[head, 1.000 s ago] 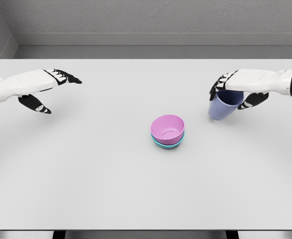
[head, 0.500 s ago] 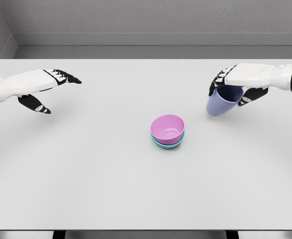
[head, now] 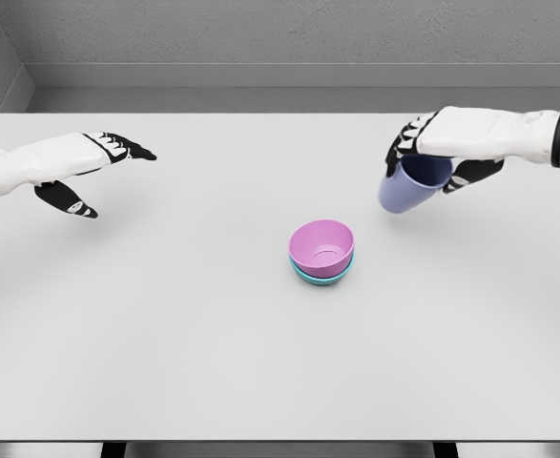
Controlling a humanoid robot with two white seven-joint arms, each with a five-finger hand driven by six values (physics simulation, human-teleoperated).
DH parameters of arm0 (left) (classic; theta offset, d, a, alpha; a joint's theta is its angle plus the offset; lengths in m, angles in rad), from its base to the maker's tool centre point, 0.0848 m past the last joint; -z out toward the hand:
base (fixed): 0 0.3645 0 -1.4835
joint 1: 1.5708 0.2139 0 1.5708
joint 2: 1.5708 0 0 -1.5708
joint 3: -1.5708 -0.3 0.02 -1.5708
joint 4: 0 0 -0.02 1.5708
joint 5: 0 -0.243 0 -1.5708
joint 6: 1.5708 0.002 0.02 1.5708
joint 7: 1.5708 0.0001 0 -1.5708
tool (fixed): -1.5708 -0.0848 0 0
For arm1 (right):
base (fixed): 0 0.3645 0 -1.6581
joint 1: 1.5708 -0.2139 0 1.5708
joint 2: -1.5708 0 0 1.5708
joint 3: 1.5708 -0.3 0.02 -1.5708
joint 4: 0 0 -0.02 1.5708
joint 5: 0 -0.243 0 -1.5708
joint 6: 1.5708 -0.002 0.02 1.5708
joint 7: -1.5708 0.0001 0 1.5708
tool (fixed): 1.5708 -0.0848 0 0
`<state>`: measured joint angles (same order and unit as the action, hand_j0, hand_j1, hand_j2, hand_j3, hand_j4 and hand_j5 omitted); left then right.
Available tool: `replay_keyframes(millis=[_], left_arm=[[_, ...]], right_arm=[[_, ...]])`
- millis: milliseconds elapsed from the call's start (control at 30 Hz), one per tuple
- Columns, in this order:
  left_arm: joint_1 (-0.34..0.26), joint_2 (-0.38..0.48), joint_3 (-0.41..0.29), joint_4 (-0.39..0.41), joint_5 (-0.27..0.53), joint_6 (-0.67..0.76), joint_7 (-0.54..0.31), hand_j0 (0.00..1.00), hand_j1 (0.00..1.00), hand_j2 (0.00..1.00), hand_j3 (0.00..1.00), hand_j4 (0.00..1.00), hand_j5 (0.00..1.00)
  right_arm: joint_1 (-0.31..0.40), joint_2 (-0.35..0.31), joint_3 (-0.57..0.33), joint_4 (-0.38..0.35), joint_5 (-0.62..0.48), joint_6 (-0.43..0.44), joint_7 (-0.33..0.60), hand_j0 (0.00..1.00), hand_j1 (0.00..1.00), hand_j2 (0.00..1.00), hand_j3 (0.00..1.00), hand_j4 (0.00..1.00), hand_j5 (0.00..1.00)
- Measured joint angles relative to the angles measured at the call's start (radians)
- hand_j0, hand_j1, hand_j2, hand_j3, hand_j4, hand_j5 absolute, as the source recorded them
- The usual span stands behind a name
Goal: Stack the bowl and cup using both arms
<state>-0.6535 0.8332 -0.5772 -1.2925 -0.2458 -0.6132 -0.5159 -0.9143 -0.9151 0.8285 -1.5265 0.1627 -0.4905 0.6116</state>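
A pink bowl (head: 321, 243) sits nested in a teal bowl (head: 320, 278) near the middle of the white table (head: 165, 334). My right hand (head: 430, 157) is shut on the rim of a lavender-blue cup (head: 405, 190), which hangs tilted above the table, up and to the right of the bowls. My left hand (head: 93, 172) hovers at the far left with its fingers spread, holding nothing.
A grey wall runs behind the table's far edge (head: 280, 113). The table's front edge (head: 280, 441) lies near the bottom of the view.
The right hand has lifted the cup and carried it leftward, toward the bowls. The left arm and the bowls have not moved.
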Motion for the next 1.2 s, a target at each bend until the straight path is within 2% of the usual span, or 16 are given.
replay_keyframes(millis=[300,400,633,1200], left_arm=[[0.000,-0.001,0.002,-0.002,-0.001,0.000,0.000,1.00,1.00,1.00,1.00,1.00,1.00],[0.023,0.000,0.015,0.001,-0.002,0.000,0.000,1.00,1.00,1.00,1.00,1.00,1.00],[0.023,-0.002,0.041,0.005,-0.006,0.000,0.000,1.00,1.00,1.00,1.00,1.00,1.00],[0.026,0.001,0.044,0.002,-0.006,0.000,-0.001,1.00,1.00,1.00,1.00,1.00,1.00]], right_arm=[[0.000,0.015,-0.016,-0.067,0.000,0.000,0.000,0.64,0.64,0.64,0.64,0.64,0.64],[0.000,0.019,-0.016,-0.090,0.000,0.000,0.000,0.64,0.64,0.64,0.64,0.64,0.64],[-0.002,0.034,-0.016,-0.156,0.000,0.000,0.000,0.64,0.64,0.64,0.64,0.64,0.64],[0.006,0.054,0.001,-0.225,0.000,-0.018,0.000,0.65,0.65,0.65,0.65,0.65,0.65]])
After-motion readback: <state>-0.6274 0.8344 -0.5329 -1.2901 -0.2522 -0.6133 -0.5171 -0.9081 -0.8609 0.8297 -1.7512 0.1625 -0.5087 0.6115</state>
